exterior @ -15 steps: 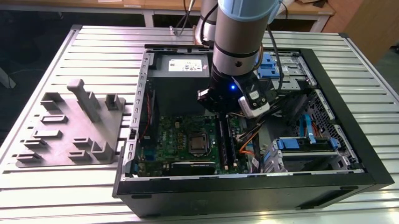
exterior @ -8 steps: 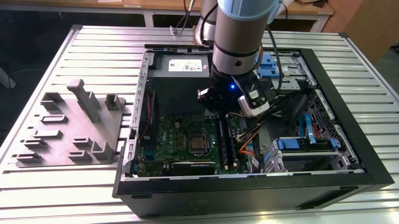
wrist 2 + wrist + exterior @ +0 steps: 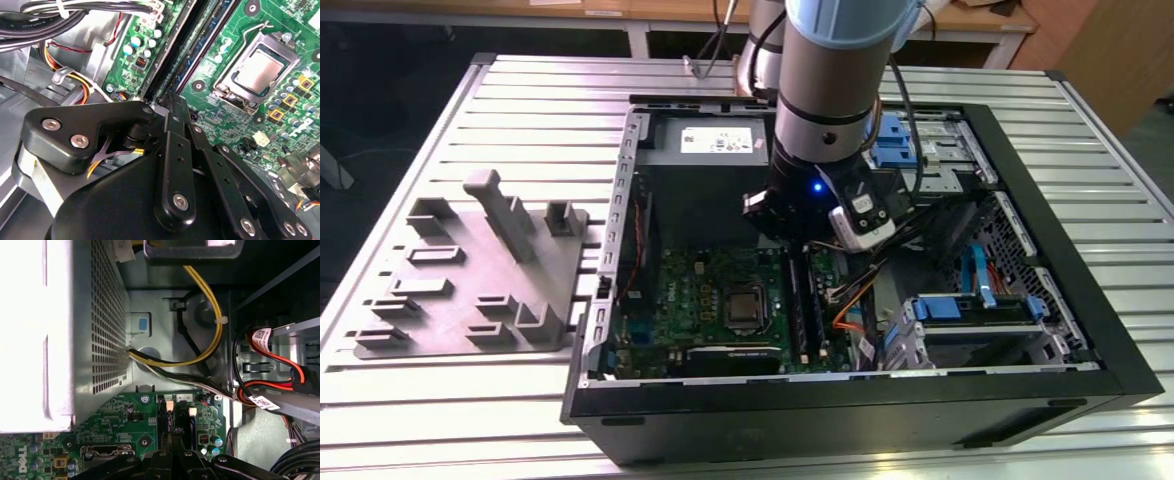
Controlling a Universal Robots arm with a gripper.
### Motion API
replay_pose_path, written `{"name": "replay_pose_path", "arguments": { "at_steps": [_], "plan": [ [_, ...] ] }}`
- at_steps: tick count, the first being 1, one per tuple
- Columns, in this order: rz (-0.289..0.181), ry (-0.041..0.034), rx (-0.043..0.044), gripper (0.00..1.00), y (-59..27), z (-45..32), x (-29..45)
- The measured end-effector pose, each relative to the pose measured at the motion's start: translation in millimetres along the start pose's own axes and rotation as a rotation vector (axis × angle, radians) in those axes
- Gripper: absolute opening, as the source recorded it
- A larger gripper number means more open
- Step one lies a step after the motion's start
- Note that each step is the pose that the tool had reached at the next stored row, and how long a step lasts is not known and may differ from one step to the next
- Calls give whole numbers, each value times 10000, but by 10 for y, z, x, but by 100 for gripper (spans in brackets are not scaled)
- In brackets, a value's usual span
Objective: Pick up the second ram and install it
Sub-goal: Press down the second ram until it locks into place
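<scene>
The exterior view looks down at a slant from above onto the open case (image 3: 1067, 300) on the slatted table (image 3: 454, 110), far enough off to take in the whole case. The second wrist view sits close behind the gripper (image 3: 172, 107), facing along its fingers (image 3: 175, 165) onto the motherboard (image 3: 235, 125) just beyond the tips. The first wrist view looks past the gripper (image 3: 172, 437) toward the power supply (image 3: 60, 330) farther beyond. Both wrist views share the motherboard strip at the fingertips.
</scene>
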State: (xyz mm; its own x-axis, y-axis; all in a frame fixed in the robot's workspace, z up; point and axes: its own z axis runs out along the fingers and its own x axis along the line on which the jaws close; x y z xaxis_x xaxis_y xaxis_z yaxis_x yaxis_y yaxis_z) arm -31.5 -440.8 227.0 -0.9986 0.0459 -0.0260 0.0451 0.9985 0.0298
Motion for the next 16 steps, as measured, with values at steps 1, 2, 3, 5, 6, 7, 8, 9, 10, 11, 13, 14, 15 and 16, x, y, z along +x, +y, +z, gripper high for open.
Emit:
{"name": "replay_pose_path", "arguments": {
  "at_steps": [1, 2, 3, 5, 6, 7, 8, 9, 10, 11, 13, 14, 15, 16],
  "plan": [
    [0, -2, -4, 7, 1, 4, 0],
    [-1, -2, -5, 7, 1, 10, -1],
    [-1, -2, -5, 7, 1, 19, 0],
    [-1, -1, -2, 7, 0, 33, 0],
    [-1, 0, 0, 7, 0, 33, 0],
    [-1, 0, 0, 7, 0, 34, 0],
    [-1, 0, 0, 7, 0, 34, 0],
    [-1, -1, -1, 7, 0, 35, 0],
    [-1, -2, -6, 7, 0, 43, 0],
    [-1, -2, -6, 7, 0, 53, 0],
    [-1, -1, -1, 7, -1, 58, 1],
    [-1, 0, 0, 7, -1, 58, 1],
    [-1, 0, 0, 7, -1, 58, 1],
    [-2, 0, -1, 7, -1, 59, 1]
  ]
}}
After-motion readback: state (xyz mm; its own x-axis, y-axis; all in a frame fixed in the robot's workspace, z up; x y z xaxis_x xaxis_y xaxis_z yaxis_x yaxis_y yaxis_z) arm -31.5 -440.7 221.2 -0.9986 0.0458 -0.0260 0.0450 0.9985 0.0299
